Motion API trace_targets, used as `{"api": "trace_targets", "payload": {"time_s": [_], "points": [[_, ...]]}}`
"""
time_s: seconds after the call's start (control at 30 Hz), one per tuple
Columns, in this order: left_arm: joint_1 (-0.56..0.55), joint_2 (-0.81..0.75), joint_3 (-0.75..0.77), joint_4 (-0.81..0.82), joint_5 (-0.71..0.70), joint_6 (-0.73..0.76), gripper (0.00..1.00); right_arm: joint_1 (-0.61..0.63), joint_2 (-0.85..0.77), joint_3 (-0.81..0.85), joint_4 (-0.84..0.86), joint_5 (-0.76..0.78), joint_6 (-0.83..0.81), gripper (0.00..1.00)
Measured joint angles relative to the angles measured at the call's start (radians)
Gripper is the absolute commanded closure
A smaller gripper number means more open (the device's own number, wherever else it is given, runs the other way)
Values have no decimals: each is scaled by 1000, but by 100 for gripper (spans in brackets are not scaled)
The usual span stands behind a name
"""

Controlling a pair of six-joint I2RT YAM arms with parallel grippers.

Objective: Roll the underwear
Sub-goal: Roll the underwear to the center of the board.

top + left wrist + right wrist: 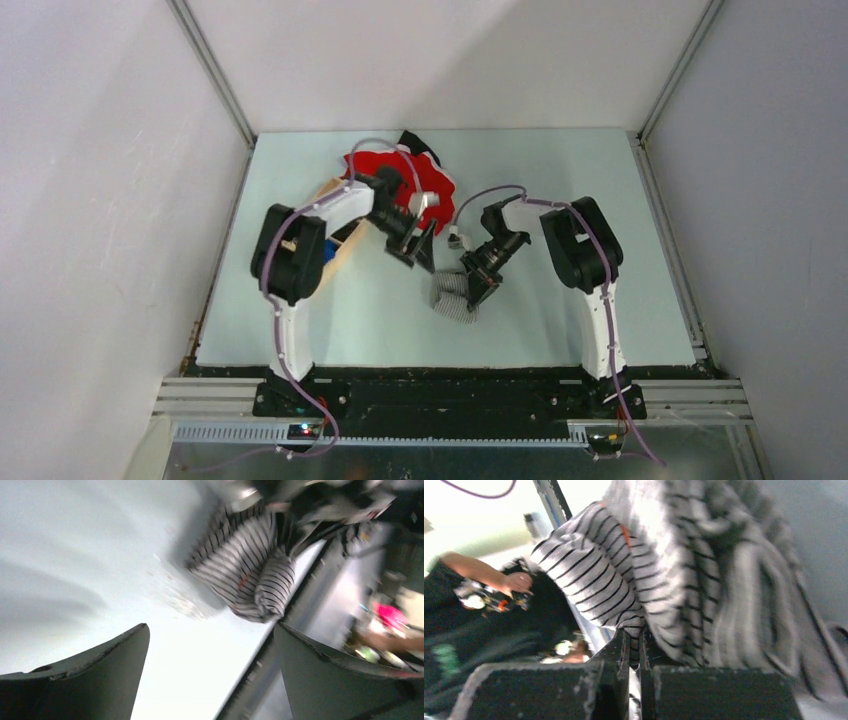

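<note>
The pale table [560,200] carries a red cloth [437,192] at its far side, and the underwear [452,300] lies nearer the middle, a little towards the arm bases, well apart from that cloth. It is bunched into a small striped lump, with a partly formed roll showing along one edge in the left wrist view.

The right gripper [634,645] is down on the lump, its jaws clenched on a fold of the striped fabric, which shows pinched between the two fingers. The left gripper [210,627] hangs just beside the underwear on the far-left side, jaws spread wide and empty, with bare table between them.

The fabric looks thin, soft and very light, so it would probably sag, slip out of shape and unroll if only one point is pinned. It should not slide much on the table, and nothing about it is fragile. A sound hold would probably be on the thick rolled edge or a doubled fold, not a single loose layer, with the free gripper taking the opposite end of the roll.
</note>
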Motion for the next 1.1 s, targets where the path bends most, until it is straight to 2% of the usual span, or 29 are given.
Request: {"api": "trace_targets", "payload": {"time_s": [0.17,0.23,0.3,0.37,0.43,0.53,0.63,0.7,0.8,0.87,1.0,1.1], "points": [[11,-218,27,208,-264,-23,1,-33,52,-4,-36,-6,131,100],[4,-383,-82,371,-382,0,1,-34,63,5,-45,-5,158,100],[-29,-618,-266,550,-489,75,1,-37,76,19,-61,-3,177,100],[-102,-770,-389,703,-576,148,1,-39,87,29,-73,-3,190,100],[-221,-835,-446,805,-641,211,2,-37,89,35,-80,3,196,100],[-340,-776,-444,855,-633,231,10,-19,83,47,-87,30,194,100],[-350,-705,-509,856,-598,237,12,11,45,50,-78,83,180,100],[-350,-724,-640,892,-591,276,14,36,13,50,-68,123,168,100],[-354,-790,-821,920,-573,398,18,64,-25,50,-56,171,156,100],[-357,-826,-882,928,-555,493,20,74,-39,55,-53,193,146,100],[-358,-882,-913,933,-481,725,23,86,-28,107,-81,217,135,100],[-377,-898,-948,983,-438,867,23,82,43,200,-130,214,132,100]]}}
